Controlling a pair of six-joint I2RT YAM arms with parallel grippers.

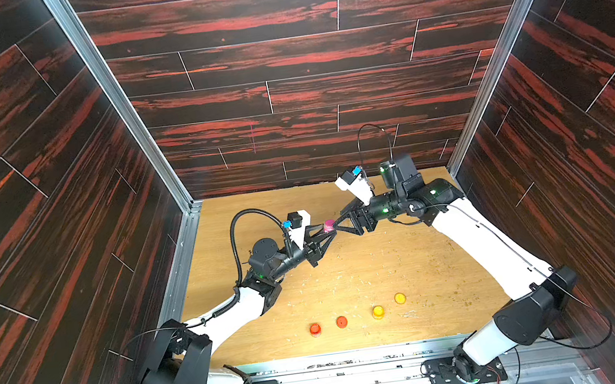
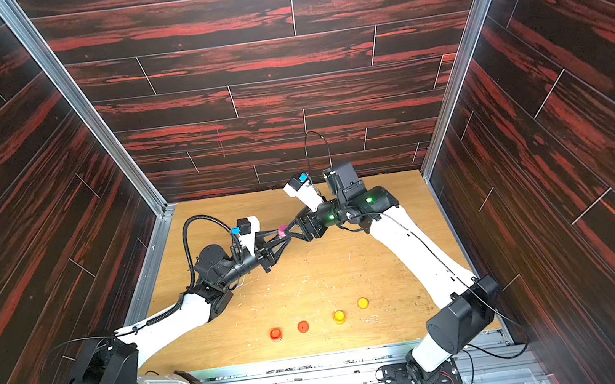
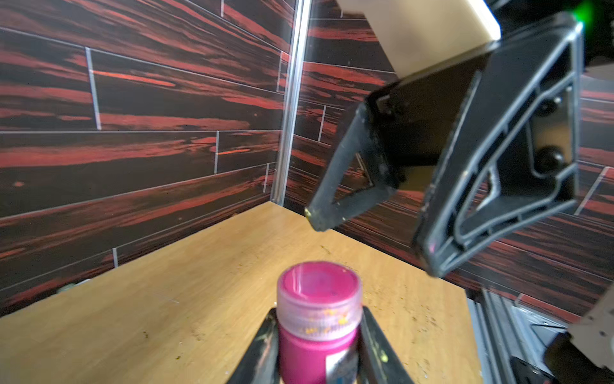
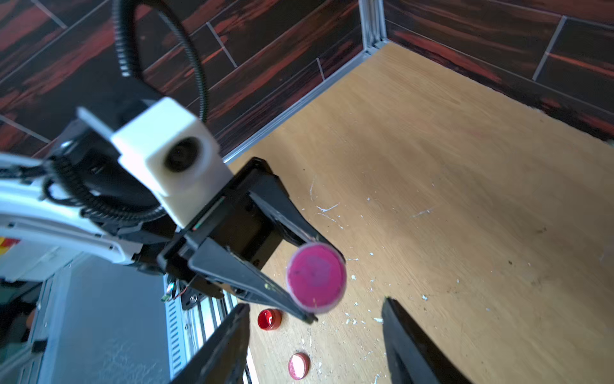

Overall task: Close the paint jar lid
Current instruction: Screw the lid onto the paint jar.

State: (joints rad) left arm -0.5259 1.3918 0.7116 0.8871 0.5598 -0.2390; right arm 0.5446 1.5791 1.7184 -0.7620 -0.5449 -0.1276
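My left gripper is shut on the body of a pink paint jar, one finger on each side below the cap, and holds it upright above the wooden table. The jar's translucent pink lid sits on top of it. Both top views show the jar between the two grippers near the middle of the table. My right gripper is open, its fingers spread wider than the lid and apart from it. From the left wrist view, the right gripper hangs just above and beside the jar.
Near the table's front edge stand a red jar, a loose red lid, a yellow jar and a yellow lid. Dark wood-pattern walls enclose the table on three sides.
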